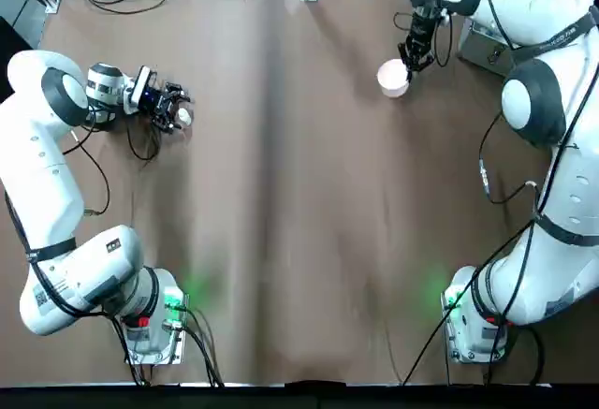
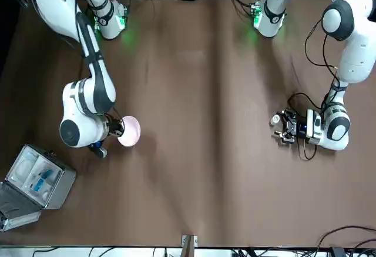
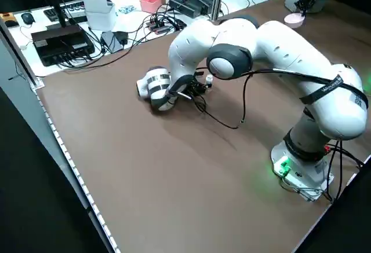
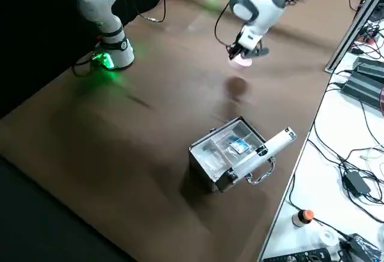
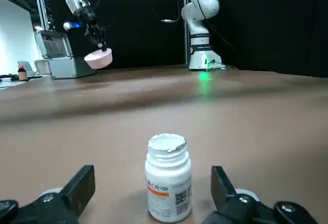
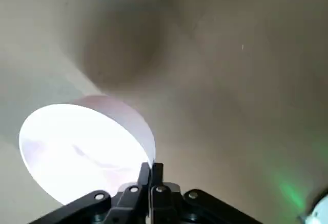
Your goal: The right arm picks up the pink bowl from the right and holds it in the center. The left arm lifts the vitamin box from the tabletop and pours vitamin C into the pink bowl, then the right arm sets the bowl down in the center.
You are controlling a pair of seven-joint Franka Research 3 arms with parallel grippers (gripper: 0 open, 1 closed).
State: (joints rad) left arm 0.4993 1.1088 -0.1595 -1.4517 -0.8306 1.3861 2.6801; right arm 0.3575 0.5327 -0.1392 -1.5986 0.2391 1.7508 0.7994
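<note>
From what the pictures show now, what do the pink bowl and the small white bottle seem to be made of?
The pink bowl, pinched at its rim by the right claw and held above the table, looks like thin smooth plastic: even pale colour, soft sheen inside. The white bottle, upright between the open left claw's fingers, looks like glossy plastic with a printed paper label; its top looks like a foil seal, though that is uncertain.

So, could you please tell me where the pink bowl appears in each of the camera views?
Top: pink bowl upper right, at the right pincer.
Front: left of centre.
Left side: far upper right.
Right side: upper middle, off the table.
Left wrist: upper left, in the distance.
Right wrist: lower left, rim pinched.
Shared landmark: the right pincer, shut on the rim in all views.
</note>
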